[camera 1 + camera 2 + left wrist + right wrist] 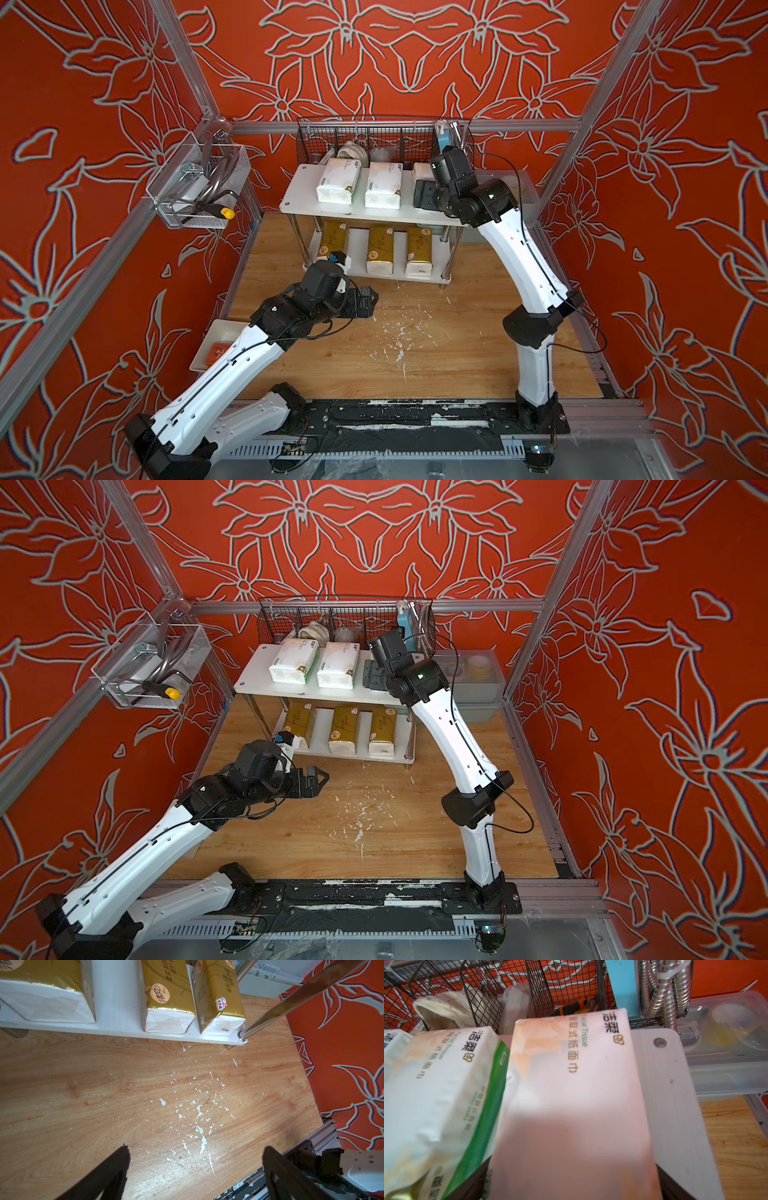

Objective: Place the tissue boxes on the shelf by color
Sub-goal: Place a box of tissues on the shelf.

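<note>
The shelf (pixel 299 199) stands at the back of the wooden table. Its top board holds white tissue boxes (pixel 337 182) (pixel 384 185). A third white one (pixel 571 1095) lies beside them at the board's right end. My right gripper (pixel 572 1178) straddles that third box with a finger close along each side; whether they press it does not show. Three gold tissue boxes (pixel 332 241) (pixel 380 249) (pixel 419 251) lie on the lower board (pixel 116 1001). My left gripper (pixel 195 1151) hovers open and empty over the table in front of the shelf.
A black wire basket (pixel 374 133) hangs right behind the shelf. A grey lidded bin (pixel 478 675) sits to its right. A clear wall basket with tools (pixel 195 191) hangs at the left. A white tray with an orange block (pixel 218 345) lies under my left arm.
</note>
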You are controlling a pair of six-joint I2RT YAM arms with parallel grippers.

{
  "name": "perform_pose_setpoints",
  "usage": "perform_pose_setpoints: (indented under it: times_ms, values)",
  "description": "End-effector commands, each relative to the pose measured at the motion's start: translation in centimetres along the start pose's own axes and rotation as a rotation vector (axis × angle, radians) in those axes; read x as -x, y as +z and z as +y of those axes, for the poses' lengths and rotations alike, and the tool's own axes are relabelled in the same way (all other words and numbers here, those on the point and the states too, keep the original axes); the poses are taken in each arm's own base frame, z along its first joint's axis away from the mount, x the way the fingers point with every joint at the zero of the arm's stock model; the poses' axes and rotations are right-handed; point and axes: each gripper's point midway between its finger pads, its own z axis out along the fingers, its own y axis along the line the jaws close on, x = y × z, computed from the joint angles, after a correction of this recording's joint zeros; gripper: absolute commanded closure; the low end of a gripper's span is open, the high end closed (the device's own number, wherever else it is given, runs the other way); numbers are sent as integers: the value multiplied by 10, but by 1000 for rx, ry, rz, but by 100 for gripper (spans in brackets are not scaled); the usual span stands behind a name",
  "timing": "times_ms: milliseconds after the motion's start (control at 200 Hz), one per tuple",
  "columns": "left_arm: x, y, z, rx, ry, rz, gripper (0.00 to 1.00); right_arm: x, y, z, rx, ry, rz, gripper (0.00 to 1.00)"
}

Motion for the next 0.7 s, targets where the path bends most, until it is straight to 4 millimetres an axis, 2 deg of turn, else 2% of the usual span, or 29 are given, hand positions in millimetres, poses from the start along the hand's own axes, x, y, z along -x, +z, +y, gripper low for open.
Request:
perform_pose_setpoints:
  times_ms: [0,140,365,696]
  values:
    - [2,-5,1,9,-1,-10,1,-2,6,-3,-11,15,14,12]
    - [2,-6,1,9,-3,-10,1,-1,6,-5,-16,27,11,11]
    - [2,-7,1,13,-3,-13,1,3,-4,-1,24,48,4,1]
    - [15,-13,1,41,22,-42,1,25,-44,7,140,92,-53,1]
